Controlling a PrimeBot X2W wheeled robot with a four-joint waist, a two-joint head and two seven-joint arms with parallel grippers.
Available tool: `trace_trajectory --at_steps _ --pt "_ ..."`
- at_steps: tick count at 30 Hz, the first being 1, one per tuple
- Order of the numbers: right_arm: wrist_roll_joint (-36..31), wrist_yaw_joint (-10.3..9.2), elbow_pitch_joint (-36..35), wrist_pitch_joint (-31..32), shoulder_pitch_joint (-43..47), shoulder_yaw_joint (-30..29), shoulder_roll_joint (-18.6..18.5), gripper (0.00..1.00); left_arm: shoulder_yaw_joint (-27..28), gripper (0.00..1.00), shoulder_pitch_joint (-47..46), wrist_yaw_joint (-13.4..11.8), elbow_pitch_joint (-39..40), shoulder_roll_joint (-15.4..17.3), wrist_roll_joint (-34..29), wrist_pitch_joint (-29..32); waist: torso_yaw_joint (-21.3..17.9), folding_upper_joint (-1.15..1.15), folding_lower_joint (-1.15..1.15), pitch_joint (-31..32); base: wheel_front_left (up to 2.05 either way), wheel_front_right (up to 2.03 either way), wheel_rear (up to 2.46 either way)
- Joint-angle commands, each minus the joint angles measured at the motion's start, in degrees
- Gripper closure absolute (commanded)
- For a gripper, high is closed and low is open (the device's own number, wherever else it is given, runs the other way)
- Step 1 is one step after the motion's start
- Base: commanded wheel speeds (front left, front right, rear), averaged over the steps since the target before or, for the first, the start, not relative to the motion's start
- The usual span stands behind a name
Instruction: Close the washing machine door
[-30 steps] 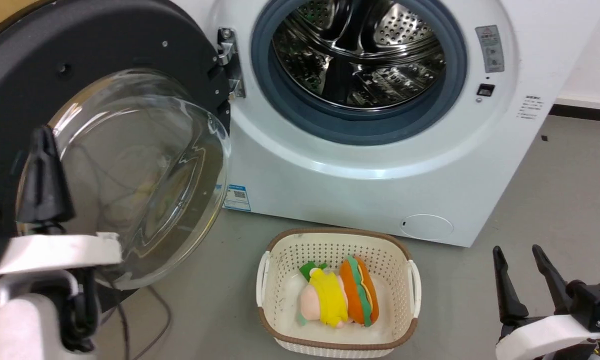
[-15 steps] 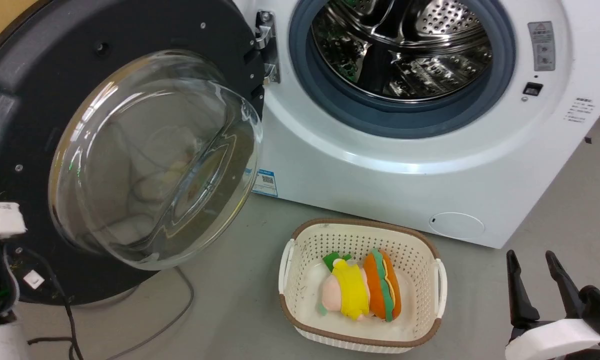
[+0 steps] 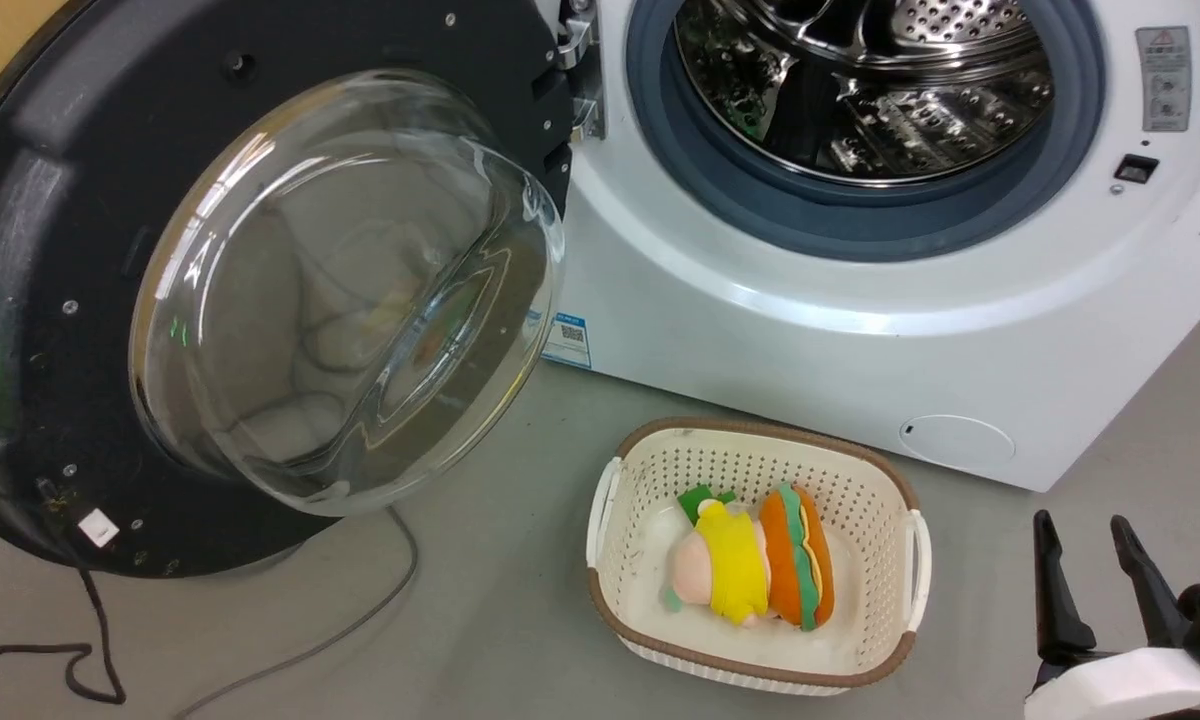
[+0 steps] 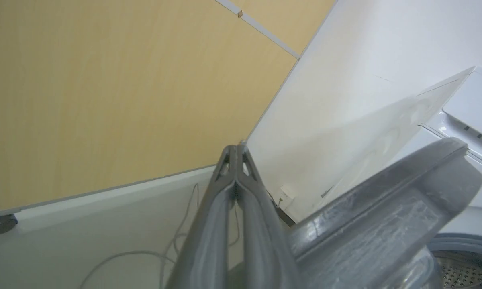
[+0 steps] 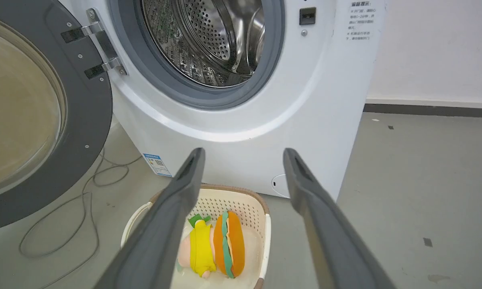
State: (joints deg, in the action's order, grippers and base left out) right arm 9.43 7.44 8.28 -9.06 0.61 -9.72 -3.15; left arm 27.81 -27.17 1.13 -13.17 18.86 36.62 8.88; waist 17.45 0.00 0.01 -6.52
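left claw (image 4: 236, 149), clenched empty, has moved from before the washing machine door (image 3: 20, 300) to behind its rim, poised to push; right claw (image 3: 1080, 520) released.

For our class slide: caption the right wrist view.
Open right hand near basket, facing washing machine, door wide open.

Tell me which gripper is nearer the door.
Left. The left gripper, shut, sits right beside the rim of the door. The right gripper, open, hangs low past the basket, well apart from the door.
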Motion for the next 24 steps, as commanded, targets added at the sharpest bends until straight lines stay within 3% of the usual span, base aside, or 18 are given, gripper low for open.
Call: trace_trajectory --at_steps 1,5,13,24 --pt "0.81 0.03 0.44 -0.56 -1.07 -0.5 0.17 0.0 0.81 1.0 -1.48 -0.11 -1.46 1.18 2.06 2.11 0.33 0.0 -0.01 -0.36 0.0 0.0 0.0" --pt "1.09 0.03 0.99 -1.04 -1.35 -1.02 0.18 0.0 1.5 1.0 -2.39 0.23 -4.77 2.79 6.2 8.06 0.78 0.0 -0.01 -1.01 0.0 0.0 0.0" --pt "1.87 0.03 1.75 -1.99 -1.92 -2.58 0.2 0.0 0.78 1.0 -0.68 3.47 -6.5 5.13 12.9 19.64 1.76 0.0 -0.01 -1.92 0.0 0.0 0.0" --pt "3.25 0.04 2.97 -3.3 -1.95 -4.22 0.22 0.0 -2.52 1.0 5.45 4.95 4.95 4.23 24.22 33.2 4.29 0.0 -0.01 -2.34 0.0 0.0 0.0"
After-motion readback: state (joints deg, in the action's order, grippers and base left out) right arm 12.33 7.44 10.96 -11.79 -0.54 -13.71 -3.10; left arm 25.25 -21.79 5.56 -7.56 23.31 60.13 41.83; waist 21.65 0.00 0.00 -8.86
